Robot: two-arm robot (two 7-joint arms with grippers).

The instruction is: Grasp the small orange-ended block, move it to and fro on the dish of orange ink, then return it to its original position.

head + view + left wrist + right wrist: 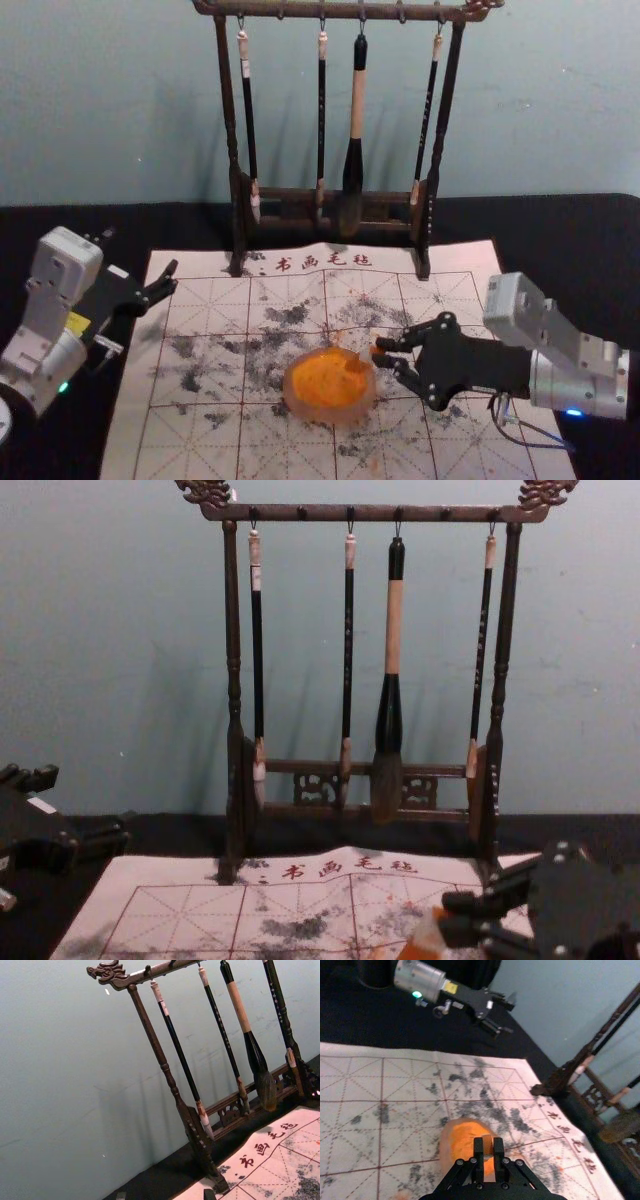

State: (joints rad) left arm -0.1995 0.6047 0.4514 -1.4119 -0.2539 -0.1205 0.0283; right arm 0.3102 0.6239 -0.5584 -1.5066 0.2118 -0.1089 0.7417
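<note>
Pinching is done by the right gripper, reached in from the right and held beside the dish; its two fingers are closed down to the width of the small orange-ended block, one pad laid against each side. No gap at the block can be made out in the right wrist view.

Block judged light and stiff, not easily crushed; likely slick if ink is smeared on its sides. Hold best taken high, near the upper end, so that the inked end is left free below. A moderate squeeze should be enough; under a sideways push, twisting between the pads might be expected.

Block is tilted, its upper end gripped and its lower end slanted down toward the robot's left, over the right part of the dish. Whether the orange ink is touched cannot be told. Short, low strokes to and fro seem called for, with the rim kept clear; return to the original position is left to be done.

Farther out: dish set on the marked felt sheet, brush rack stood behind. Left gripper parked at the sheet's left edge, fingers spread, nothing held.
</note>
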